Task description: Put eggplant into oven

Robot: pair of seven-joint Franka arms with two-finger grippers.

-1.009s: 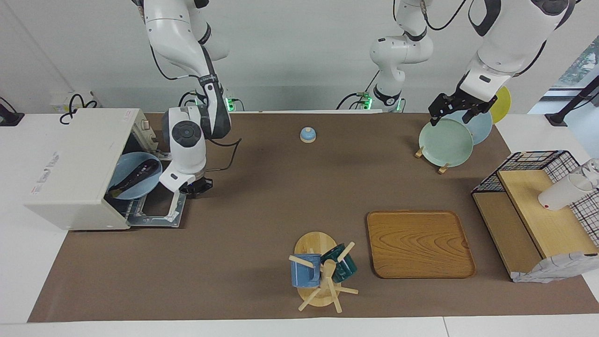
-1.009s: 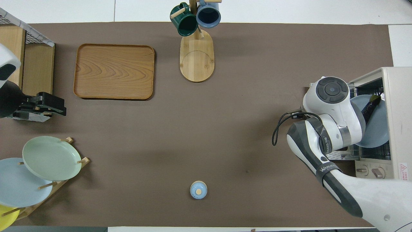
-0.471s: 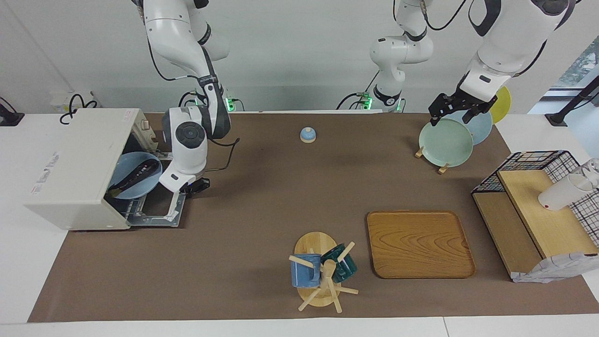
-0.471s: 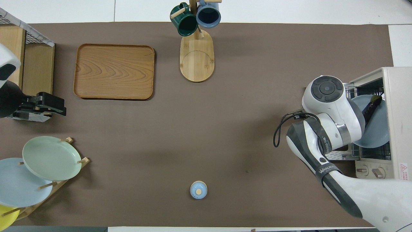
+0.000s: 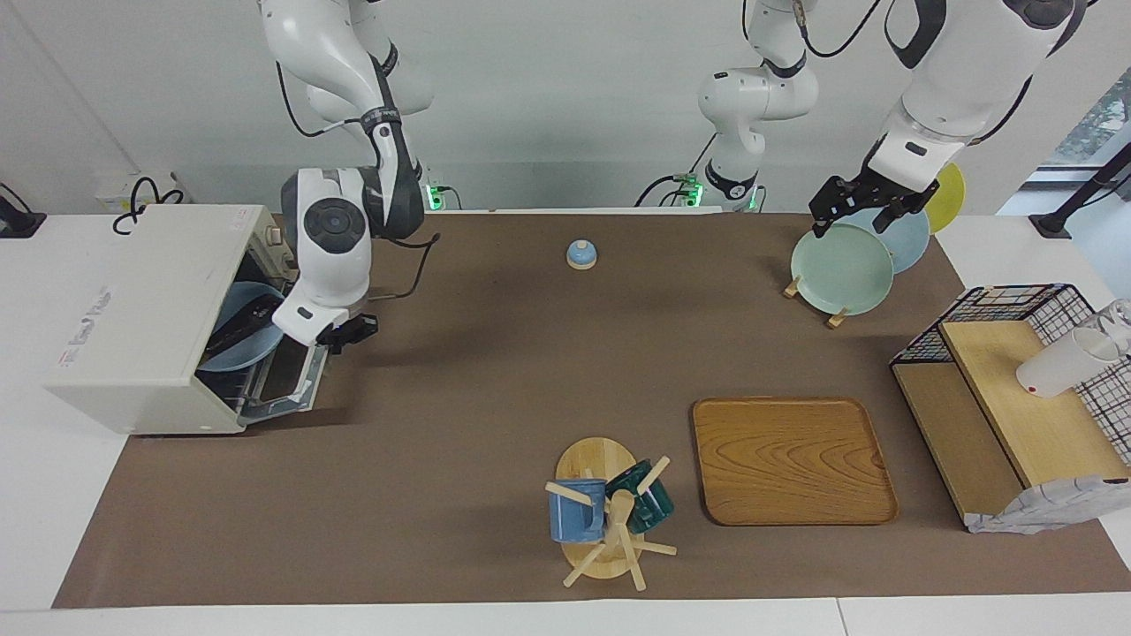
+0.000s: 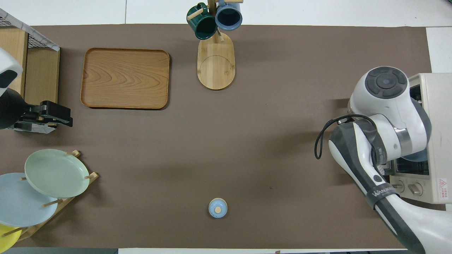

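The eggplant [image 5: 237,329] already lies on a blue plate [image 5: 231,346] inside the oven [image 5: 141,318], which stands at the right arm's end of the desk [image 5: 495,371]. What seems left is closing the door [image 5: 296,375], now tilted about halfway up. The right claw [image 5: 346,333] sits against the door's upper edge; whether it is spread or pinching the handle cannot be told. To finish well, it should follow the door's arc around the hinge and push evenly, so the oven does not slide. The left claw [image 5: 861,212] waits, spread, over the plate rack [image 5: 839,265] at the left arm's end of the desk. In the overhead view the right arm hides the door, claw and eggplant.
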